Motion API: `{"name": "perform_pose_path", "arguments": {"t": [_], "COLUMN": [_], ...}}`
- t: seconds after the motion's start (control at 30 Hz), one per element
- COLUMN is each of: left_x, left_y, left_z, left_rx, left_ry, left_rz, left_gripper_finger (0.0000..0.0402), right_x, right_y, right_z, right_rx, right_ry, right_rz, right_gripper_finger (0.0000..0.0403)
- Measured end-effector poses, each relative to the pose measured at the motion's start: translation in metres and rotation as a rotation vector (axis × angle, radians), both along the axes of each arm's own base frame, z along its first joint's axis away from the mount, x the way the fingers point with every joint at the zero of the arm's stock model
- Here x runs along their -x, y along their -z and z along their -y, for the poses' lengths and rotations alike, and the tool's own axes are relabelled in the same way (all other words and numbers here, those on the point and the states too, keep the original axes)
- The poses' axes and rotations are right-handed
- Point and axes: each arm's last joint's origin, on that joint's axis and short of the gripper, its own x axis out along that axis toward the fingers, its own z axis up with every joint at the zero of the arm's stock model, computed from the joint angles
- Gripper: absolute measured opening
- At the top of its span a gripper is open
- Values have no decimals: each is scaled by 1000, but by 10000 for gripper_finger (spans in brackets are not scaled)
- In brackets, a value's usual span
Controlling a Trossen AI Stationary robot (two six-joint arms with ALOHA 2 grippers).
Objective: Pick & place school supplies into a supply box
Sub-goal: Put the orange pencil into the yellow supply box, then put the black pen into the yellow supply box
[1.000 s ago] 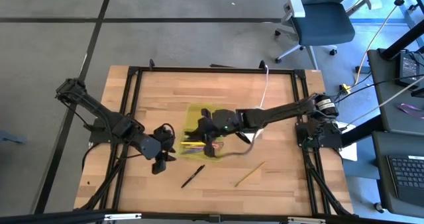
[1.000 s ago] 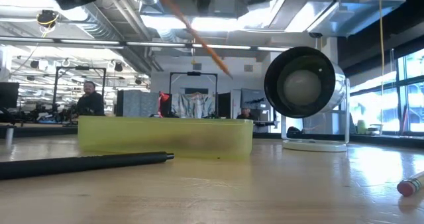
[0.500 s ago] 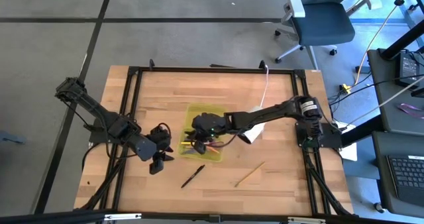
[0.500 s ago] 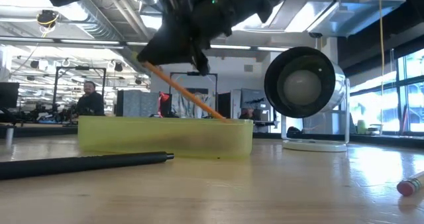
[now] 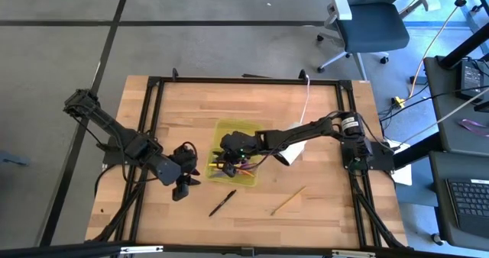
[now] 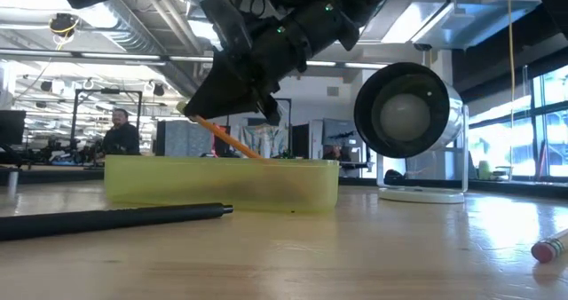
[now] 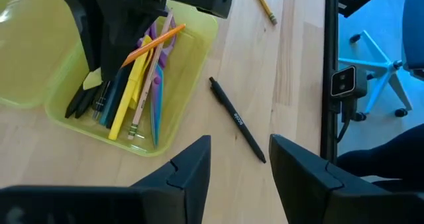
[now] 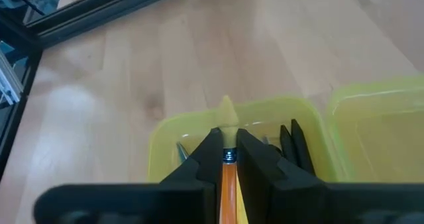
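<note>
The yellow-green supply box [image 5: 235,165] lies mid-table and holds several pens, a yellow marker [image 7: 127,95] and purple scissors [image 7: 158,38]. My right gripper [image 5: 222,163] hangs over the box, shut on an orange pencil [image 6: 229,138]. A black pen [image 5: 222,203] and a yellow pencil [image 5: 287,200] lie flat on the wood near the front edge. My left gripper [image 7: 238,159] is open above the table, just left of the box, with nothing between its fingers. My right gripper pinches the orange pencil near its eraser end [image 8: 228,159] between the two fingers; the eraser pokes out just past the fingertips. The fingers slant down from the table's right side. The pencil slopes back under them, its other end [image 6: 256,154] dipping behind the box's rim.
A white cylinder [image 5: 289,156] on a cord lies just right of the box, under my right arm. Black frame rails [image 5: 149,120] border the tabletop. Bare wood stretches behind the box toward the far edge.
My right gripper has come down toward the box and shifted toward the table's left, rolling as it went and staying shut on the orange pencil. The pencil, a second ago well above the box, now slopes down with its lower end inside the rim.
</note>
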Motion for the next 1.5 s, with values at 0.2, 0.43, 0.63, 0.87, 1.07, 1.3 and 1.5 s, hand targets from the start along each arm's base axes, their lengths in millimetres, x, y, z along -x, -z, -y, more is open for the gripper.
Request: {"name": "perform_pose_path", "arguments": {"t": [0.2,0.43,0.63,0.87,1.07,1.3,1.5], "left_x": [0,0,0,0,0,-1,-4], "left_y": [0,0,0,0,0,-1,-3], "left_z": [0,0,0,0,0,1,1], "left_rx": [-5,-7,-8,-8,-6,24,43], "left_ry": [6,8,8,8,8,-13,-37], "left_rz": [0,1,1,1,2,13,49], "left_gripper_finger": [148,146,147,148,150,150,147], "right_x": [0,0,0,0,1,24,63], "right_y": [2,2,2,2,-2,-51,-80], "right_z": [0,0,0,0,0,2,-11], "right_rx": [4,22,24,24,83,151,252], "right_ry": [-3,-16,-17,-17,-59,-109,-121], "right_rz": [-2,-1,-2,-2,1,-9,-142], "right_gripper_finger": [39,40,69,111,121,121,121]}}
